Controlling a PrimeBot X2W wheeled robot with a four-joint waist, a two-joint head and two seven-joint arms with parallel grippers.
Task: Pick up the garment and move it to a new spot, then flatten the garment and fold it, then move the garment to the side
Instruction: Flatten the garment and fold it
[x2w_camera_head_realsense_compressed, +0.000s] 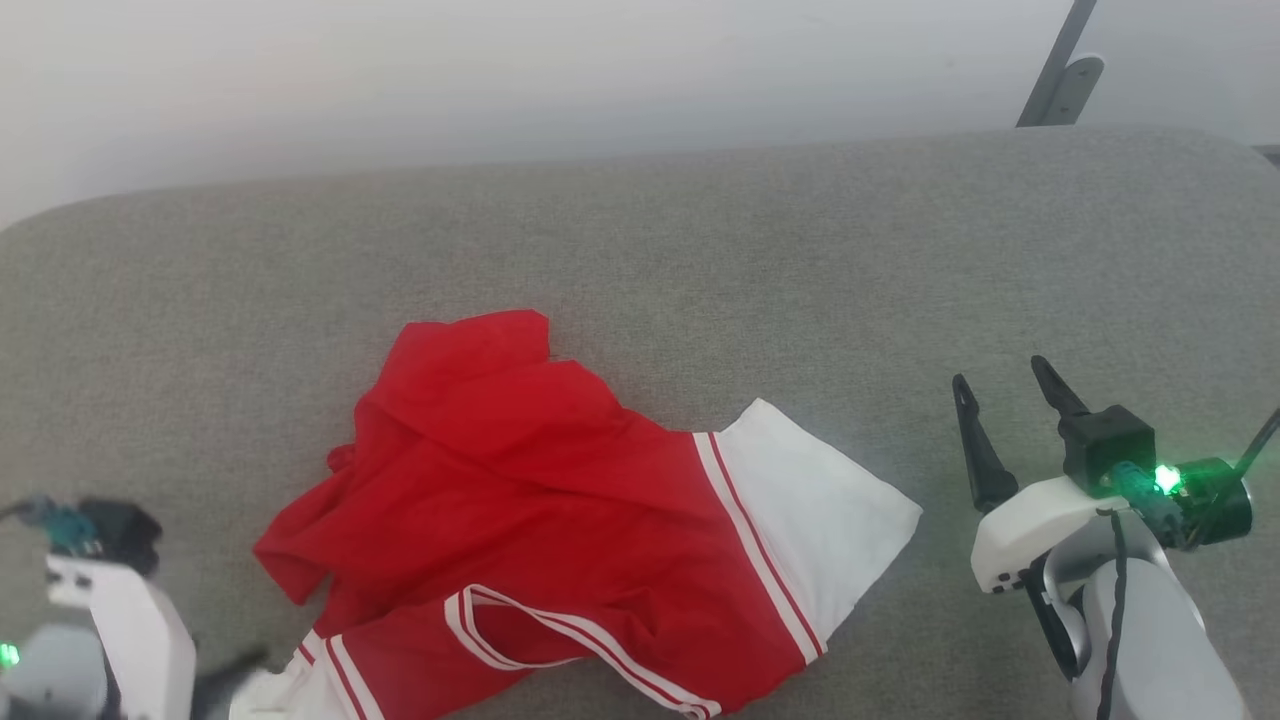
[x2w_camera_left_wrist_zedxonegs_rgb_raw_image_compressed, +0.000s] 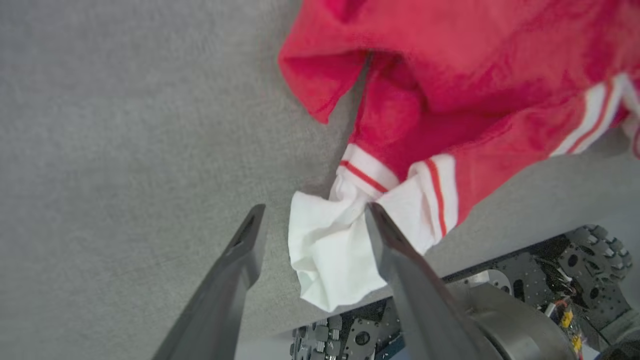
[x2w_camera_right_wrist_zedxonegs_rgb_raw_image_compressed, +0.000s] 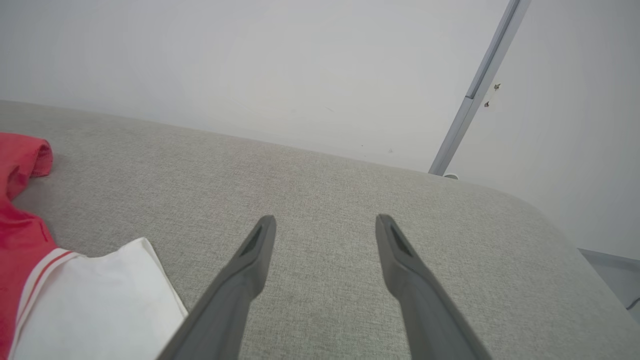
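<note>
Left gripper wide open, gripping nothing, the shirt's crumpled white sleeve lying loose between its fingers, red body heaped beyond the tips. Right gripper open and empty too, the other sleeve just to its left on the grey cushion

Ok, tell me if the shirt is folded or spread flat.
Neither: the garment lies crumpled, red body bunched, one white sleeve flat, the other wadded.
</note>
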